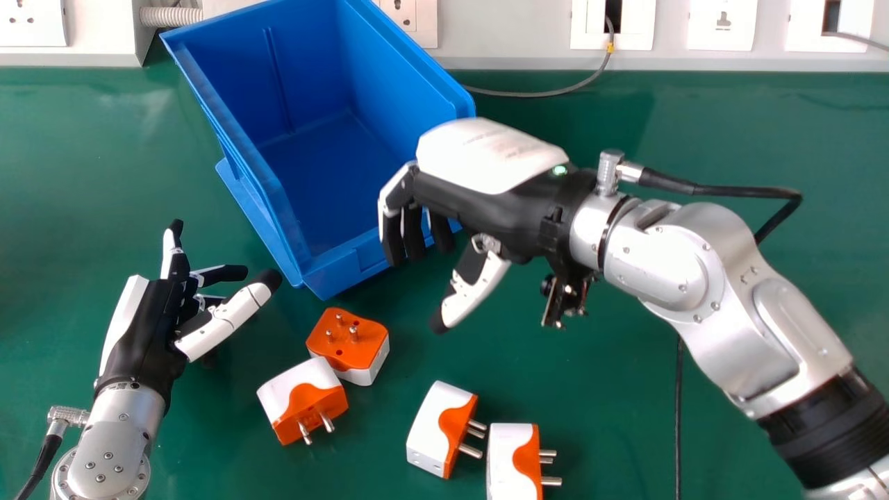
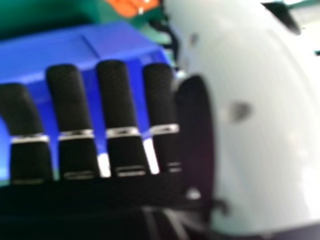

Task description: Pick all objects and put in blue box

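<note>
My right hand (image 1: 486, 180) hangs at the front right edge of the blue box (image 1: 326, 167), palm down, fingers relaxed and bent a little downward, holding nothing. In the right hand view its dark fingers (image 2: 117, 100) stand before the blue box (image 2: 115, 45). My left hand (image 1: 149, 326) rests left of the box, fingers loosely spread. In front of the box, two orange and white plug adapters touch: one (image 1: 351, 344) with pins up, one (image 1: 302, 399) with pins toward the front. Farther right lie another adapter (image 1: 441, 427) and a fourth piece (image 1: 512, 462), pins rightward.
The green table (image 1: 597, 389) carries everything. A wall strip with sockets (image 1: 722, 24) runs along the back, and a grey cable (image 1: 542, 92) crosses the table behind my right hand. A thin black cable (image 1: 678, 417) lies below my right forearm.
</note>
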`<state>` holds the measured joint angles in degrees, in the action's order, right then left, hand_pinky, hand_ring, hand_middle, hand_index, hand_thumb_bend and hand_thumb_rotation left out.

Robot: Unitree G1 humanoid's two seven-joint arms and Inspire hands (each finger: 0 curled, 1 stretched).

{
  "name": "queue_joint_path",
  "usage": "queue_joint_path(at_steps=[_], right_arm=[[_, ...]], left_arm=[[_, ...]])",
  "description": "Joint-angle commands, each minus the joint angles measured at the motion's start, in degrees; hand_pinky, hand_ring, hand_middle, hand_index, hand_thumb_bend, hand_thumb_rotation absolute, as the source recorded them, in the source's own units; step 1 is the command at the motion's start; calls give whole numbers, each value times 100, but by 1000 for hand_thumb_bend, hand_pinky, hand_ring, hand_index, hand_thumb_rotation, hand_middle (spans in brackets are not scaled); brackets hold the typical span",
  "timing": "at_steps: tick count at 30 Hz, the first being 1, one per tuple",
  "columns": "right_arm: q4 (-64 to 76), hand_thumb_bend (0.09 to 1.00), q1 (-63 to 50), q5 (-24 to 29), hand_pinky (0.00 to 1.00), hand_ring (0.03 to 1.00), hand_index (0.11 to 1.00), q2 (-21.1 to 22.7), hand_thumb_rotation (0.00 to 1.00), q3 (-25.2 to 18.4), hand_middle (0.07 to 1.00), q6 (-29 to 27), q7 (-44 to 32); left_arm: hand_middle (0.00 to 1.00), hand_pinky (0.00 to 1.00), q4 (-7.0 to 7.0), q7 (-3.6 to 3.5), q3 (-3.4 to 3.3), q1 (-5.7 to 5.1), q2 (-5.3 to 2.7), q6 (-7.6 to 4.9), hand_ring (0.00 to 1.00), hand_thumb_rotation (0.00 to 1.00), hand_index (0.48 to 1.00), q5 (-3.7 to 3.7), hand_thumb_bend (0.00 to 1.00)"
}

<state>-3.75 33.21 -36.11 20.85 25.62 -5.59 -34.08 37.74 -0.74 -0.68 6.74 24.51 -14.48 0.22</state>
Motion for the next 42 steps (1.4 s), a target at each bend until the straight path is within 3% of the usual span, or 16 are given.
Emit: queue_joint_path(at_steps=[1, 3, 4, 5, 7, 9, 14, 18, 26, 32, 42], right_arm=[[311, 496, 40, 61, 332, 443, 511, 44, 0, -33, 532, 244, -215], [439, 500, 29, -23, 374, 485, 508, 59, 24, 16, 571, 424, -416], [502, 569, 25, -74, 417, 525, 544, 67, 19, 55, 607, 502, -509], [543, 569, 23, -106, 417, 525, 544, 72, 19, 82, 607, 553, -565], [601, 676, 14, -112, 494, 592, 601, 65, 12, 128, 666, 613, -618], [726, 716, -77, -5, 528, 618, 623, 38, 9, 169, 689, 596, -669], [758, 803, -193, 72, 638, 691, 685, -57, 12, 320, 757, 632, -773], [916, 825, -246, 99, 670, 720, 711, 21, 15, 303, 785, 807, -1004], [1710, 917, -382, -272, 851, 914, 835, 324, 67, 388, 931, 1689, -1748], [1924, 943, -475, -645, 884, 963, 865, 342, 118, 590, 968, 2224, -2109], [2075, 967, -785, -739, 950, 994, 889, 182, 181, 676, 994, 2614, -2032]], left_arm=[[786, 552, 378, -319, 387, -444, -283, 519, 651, 540, 845, 331, 769], [786, 552, 399, -323, 394, -433, -272, 499, 652, 540, 845, 344, 769], [786, 552, 418, -320, 402, -426, -267, 484, 652, 540, 845, 360, 768], [786, 552, 432, -319, 408, -421, -264, 473, 652, 540, 845, 371, 768], [786, 552, 447, -313, 409, -417, -265, 461, 652, 540, 845, 388, 767], [784, 552, 440, -319, 400, -417, -267, 476, 651, 541, 846, 398, 767], [781, 551, 383, -357, 357, -436, -276, 522, 651, 543, 845, 358, 768], [782, 551, 365, -339, 349, -439, -305, 547, 651, 544, 845, 343, 769], [784, 554, 328, -348, 334, -445, -321, 574, 652, 543, 845, 315, 768], [785, 554, 320, -337, 344, -461, -301, 559, 653, 539, 845, 342, 764], [785, 556, 333, -384, 318, -457, -285, 584, 654, 540, 844, 301, 766]])
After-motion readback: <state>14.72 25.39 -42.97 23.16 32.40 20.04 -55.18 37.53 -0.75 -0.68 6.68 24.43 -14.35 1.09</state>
